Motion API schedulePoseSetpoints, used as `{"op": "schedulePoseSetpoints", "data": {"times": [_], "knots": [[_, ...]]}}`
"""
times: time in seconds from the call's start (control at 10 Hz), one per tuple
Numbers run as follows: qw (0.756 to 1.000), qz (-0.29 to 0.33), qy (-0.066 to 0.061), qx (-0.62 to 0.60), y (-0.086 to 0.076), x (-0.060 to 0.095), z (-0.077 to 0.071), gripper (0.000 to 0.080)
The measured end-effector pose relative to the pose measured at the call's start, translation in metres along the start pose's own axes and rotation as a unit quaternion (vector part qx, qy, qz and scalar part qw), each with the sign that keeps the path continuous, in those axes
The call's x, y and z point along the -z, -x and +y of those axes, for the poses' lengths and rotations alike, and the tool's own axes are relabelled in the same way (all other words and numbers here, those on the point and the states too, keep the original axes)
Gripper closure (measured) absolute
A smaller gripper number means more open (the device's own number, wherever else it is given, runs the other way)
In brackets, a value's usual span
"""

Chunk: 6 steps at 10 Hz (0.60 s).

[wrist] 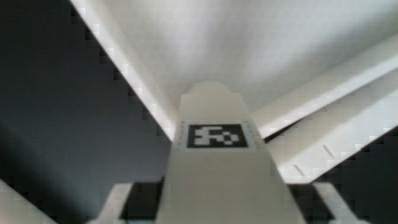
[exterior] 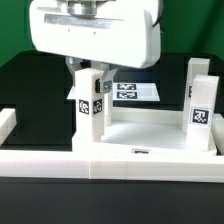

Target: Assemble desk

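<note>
A white square-section leg (exterior: 91, 105) with a tag stands upright at the desk top's corner on the exterior view's left. The white tray-like desk top (exterior: 150, 128) lies flat behind the front rail. A second leg (exterior: 201, 100) stands upright at its corner on the exterior view's right. My gripper (exterior: 90, 72) is directly over the first leg, around its upper end. In the wrist view the leg (wrist: 221, 135) runs between my fingers (wrist: 128, 205), and the jaws are closed on it. The desk top (wrist: 231, 50) fills the background.
The long white border rail (exterior: 110, 163) runs along the front, with an end piece (exterior: 6, 125) at the exterior view's left. The marker board (exterior: 130, 90) lies flat behind the desk top. The table surface is black.
</note>
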<state>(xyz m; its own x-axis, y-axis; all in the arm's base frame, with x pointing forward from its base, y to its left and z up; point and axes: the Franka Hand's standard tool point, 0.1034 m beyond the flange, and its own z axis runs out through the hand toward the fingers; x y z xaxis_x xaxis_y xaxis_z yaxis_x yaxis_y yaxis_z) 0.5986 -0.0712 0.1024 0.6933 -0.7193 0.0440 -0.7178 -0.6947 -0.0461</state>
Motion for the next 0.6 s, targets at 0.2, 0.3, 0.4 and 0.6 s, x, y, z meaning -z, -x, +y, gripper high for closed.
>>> {"op": "schedulePoseSetpoints", "data": {"times": [0.2,0.3,0.4,0.6], "knots": [[0.997,-0.001,-0.002,-0.082,0.0004,0.0000,-0.0012,0.0509],[0.994,-0.001,-0.003,-0.111,0.0005,0.0000,-0.0016,0.0509],[0.990,-0.001,-0.003,-0.139,0.0004,0.0000,-0.0017,0.0509],[0.991,-0.001,-0.002,-0.137,0.0005,-0.0002,-0.0017,0.0435]]}}
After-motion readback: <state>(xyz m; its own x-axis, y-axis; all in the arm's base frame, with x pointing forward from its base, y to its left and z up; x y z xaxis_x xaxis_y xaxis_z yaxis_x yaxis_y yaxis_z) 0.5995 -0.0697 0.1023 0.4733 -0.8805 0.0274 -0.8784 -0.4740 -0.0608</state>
